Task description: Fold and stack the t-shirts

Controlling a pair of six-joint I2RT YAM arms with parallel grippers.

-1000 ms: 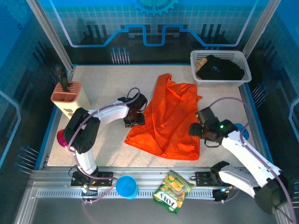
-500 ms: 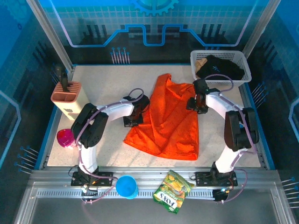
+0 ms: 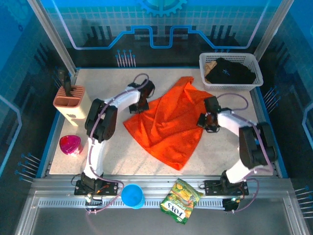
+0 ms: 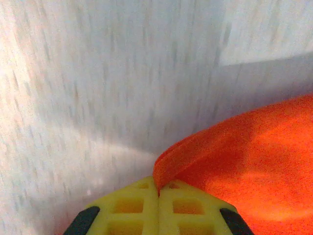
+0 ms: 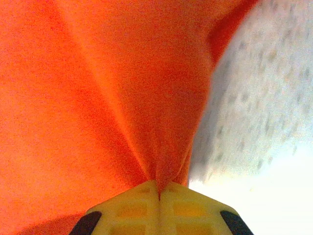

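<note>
Mid-table, the right gripper [image 3: 208,123] pinched the orange t-shirt [image 3: 166,125] by its right edge; farther back, the left gripper [image 3: 142,104] pinched its left. The 2 bites looked thin: stretching could slip cloth free. The black t-shirt [image 3: 230,72] lay in the far basket [image 3: 232,86].

Shirt mid-table, an arm on either side of it, and bits and pieces round the edges.

Here's the spread t-shirt [image 3: 166,127] lying on the middle of the table [image 3: 107,142]. The left gripper [image 3: 139,107] pinches its left edge, and the right gripper [image 3: 204,123] has its right edge clamped between closed fingers. Behind and to the right, in the far right corner, sits the basket [image 3: 208,58] with the second t-shirt [image 3: 230,72] inside it. Over at the left edge stands the knife block [image 3: 71,100], with a small container [image 3: 71,144] in front of it. Down on the near rail, between the two arm bases, there's a cup [image 3: 132,196], and the snack bag [image 3: 181,200] is just to its right.
</note>
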